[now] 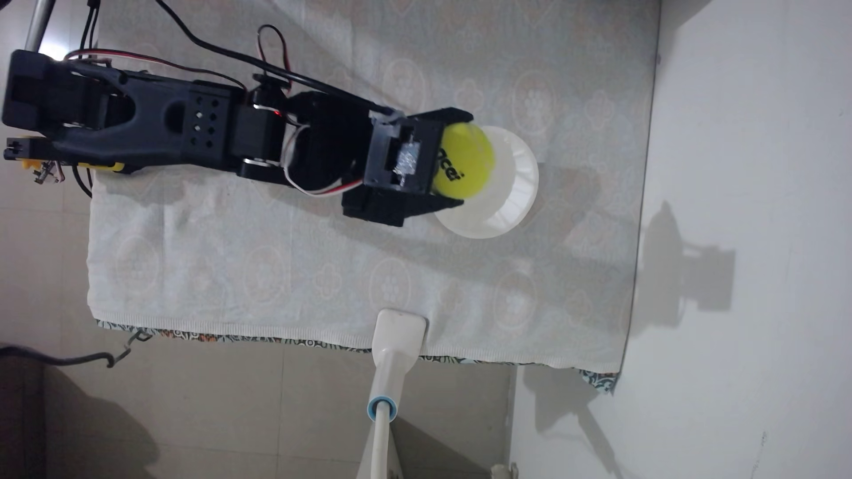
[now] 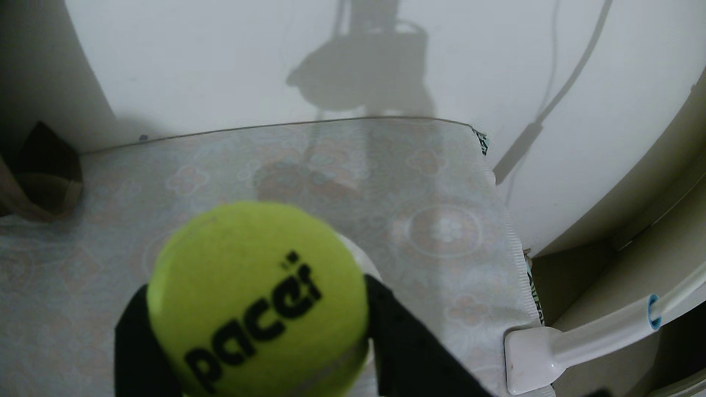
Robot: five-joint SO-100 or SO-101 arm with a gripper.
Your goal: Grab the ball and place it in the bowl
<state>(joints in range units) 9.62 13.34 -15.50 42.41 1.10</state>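
The yellow-green tennis ball (image 1: 465, 159) with black lettering sits between the black fingers of my gripper (image 1: 461, 159), which is shut on it. In the fixed view the ball hangs over the left part of the white fluted bowl (image 1: 518, 184), which rests on the patterned cloth. In the wrist view the ball (image 2: 256, 301) fills the lower middle, with a black finger (image 2: 133, 336) on its left and another on its right. A sliver of the bowl (image 2: 365, 263) peeks out behind the ball's right side.
The pale patterned tablecloth (image 1: 322, 258) covers the table. A white lamp clamp with a blue ring (image 1: 396, 341) grips the table's near edge in the fixed view and shows at the wrist view's lower right (image 2: 535, 355). A white wall (image 1: 747, 184) lies right of the cloth.
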